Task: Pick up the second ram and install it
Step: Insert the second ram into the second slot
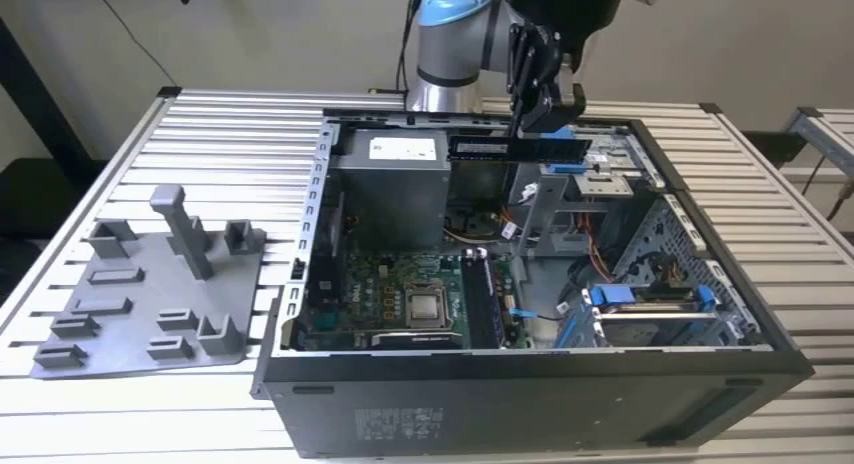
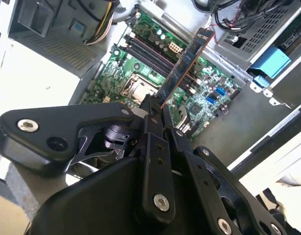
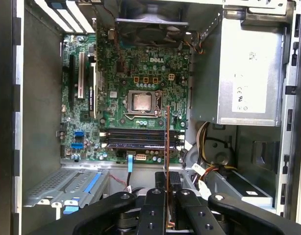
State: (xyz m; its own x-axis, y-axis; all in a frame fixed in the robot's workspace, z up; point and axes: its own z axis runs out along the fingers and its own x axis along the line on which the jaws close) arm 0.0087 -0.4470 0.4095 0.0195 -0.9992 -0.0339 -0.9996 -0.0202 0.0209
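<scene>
The second ram [image 1: 511, 149] is a thin dark stick with black chips. It hangs level above the back of the open computer case [image 1: 534, 384], and my gripper [image 1: 545, 132] is shut on the middle of its long edge. In the second wrist view the ram [image 2: 186, 62] sticks out from between the fingers [image 2: 153, 110] over the motherboard [image 2: 140, 73]. The first wrist view has the ram [image 3: 166, 142] edge-on, crossing the row of dark memory slots [image 3: 136, 138] below it. The gripper [image 3: 166, 180] is well above the board, and the ram touches nothing else.
A grey fixture plate [image 1: 147, 294] with upright blocks lies on the slatted table at the exterior view's left. Inside the case are the power supply [image 1: 394, 184], the CPU socket [image 1: 424, 306], loose cables [image 1: 514, 224] and a drive cage with blue clips [image 1: 641, 296].
</scene>
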